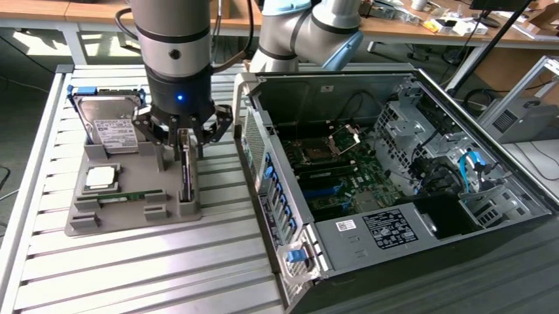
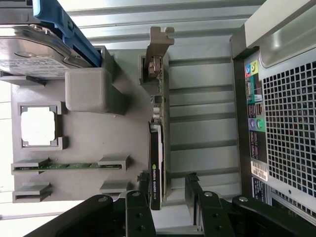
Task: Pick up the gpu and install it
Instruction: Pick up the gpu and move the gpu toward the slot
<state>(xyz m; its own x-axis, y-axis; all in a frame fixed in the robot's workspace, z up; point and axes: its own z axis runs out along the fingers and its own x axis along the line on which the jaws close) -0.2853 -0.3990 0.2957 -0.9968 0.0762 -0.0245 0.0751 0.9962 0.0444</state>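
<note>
Straddling the gpu (image 2: 159, 148) with fingers (image 2: 192, 185) parted
One finger sits near the card's face, the other leaves a gap; nothing is clamped. The card stands on edge in the grey holder (image 2: 89, 133) on the slatted surface (image 1: 131, 275), beside the open computer case (image 1: 332, 91). Closing off-centre could tilt the card and jam it in its slot
</note>
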